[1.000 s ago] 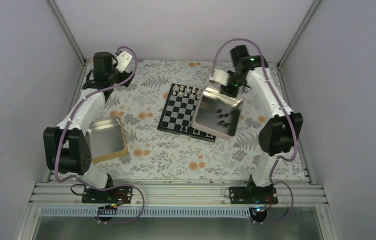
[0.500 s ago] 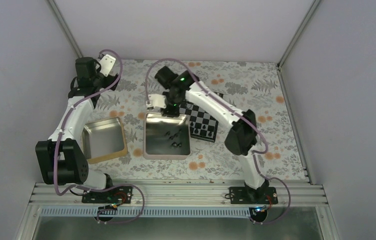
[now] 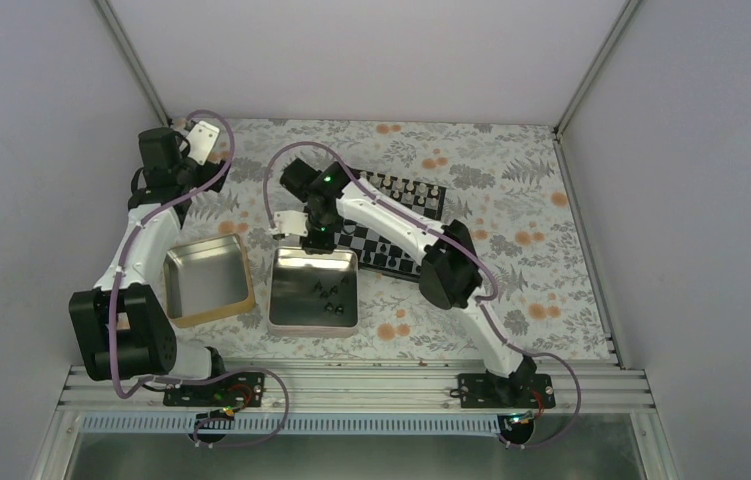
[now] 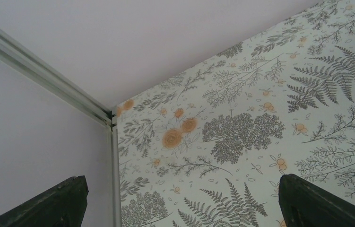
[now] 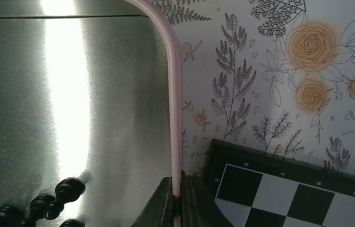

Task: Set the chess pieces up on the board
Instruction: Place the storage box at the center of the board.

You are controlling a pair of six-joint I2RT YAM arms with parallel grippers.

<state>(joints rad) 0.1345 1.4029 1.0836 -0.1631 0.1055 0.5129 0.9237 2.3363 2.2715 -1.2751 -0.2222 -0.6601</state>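
My right gripper [image 3: 313, 238] [image 5: 177, 190] is shut on the far rim of the pink-edged silver tin [image 3: 291, 300] [image 5: 176, 94]. The tin sits level, just left of the board [image 3: 391, 248] [image 5: 303, 198]. Several black chess pieces [image 3: 327, 293] [image 5: 55, 201] lie loose inside the tin near its middle. The right arm crosses over the board and hides part of it. Pale pieces [image 3: 417, 189] stand along the board's far edge. My left gripper [image 3: 201, 135] [image 4: 185, 208] is open over the bare cloth at the far left corner, with nothing between its fingers.
An empty gold-rimmed tin [image 3: 243, 262] lies left of the silver tin, close to it. The enclosure's walls and corner post [image 4: 111, 123] stand right by the left gripper. Flowered cloth [image 3: 511, 190] covers the table.
The right arm has swung the tin from above the board's right side across to the left and nearer, lowering it beside the board. The left arm has drawn back towards the far left corner.
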